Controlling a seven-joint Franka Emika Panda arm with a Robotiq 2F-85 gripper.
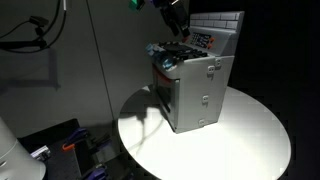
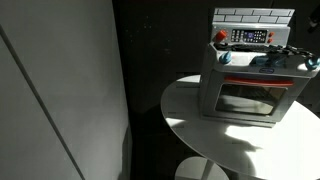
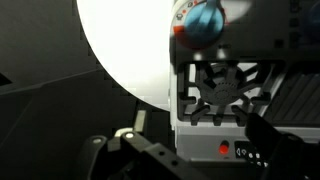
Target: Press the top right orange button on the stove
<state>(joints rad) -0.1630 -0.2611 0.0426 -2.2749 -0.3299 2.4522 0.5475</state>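
The little grey stove [image 1: 195, 90] stands on the round white table [image 1: 255, 135], near the middle. In an exterior view you see its front door [image 2: 250, 100] with a window. Behind the top stands the tile back panel [image 2: 255, 14], and below that is a dark strip with a red button [image 2: 221, 37] at one end. The gripper [image 1: 176, 18] hangs above the back part of the stove, up near the top edge of the picture, and it does not look like it touches anything. In the wrist view the stove top fills the right side; there is a black burner grate [image 3: 225, 85], a blue round thing [image 3: 200, 18] past it, and the red button low down. The dark jaws show at the bottom, one on each side, so they look apart with nothing between them but the stove far below.
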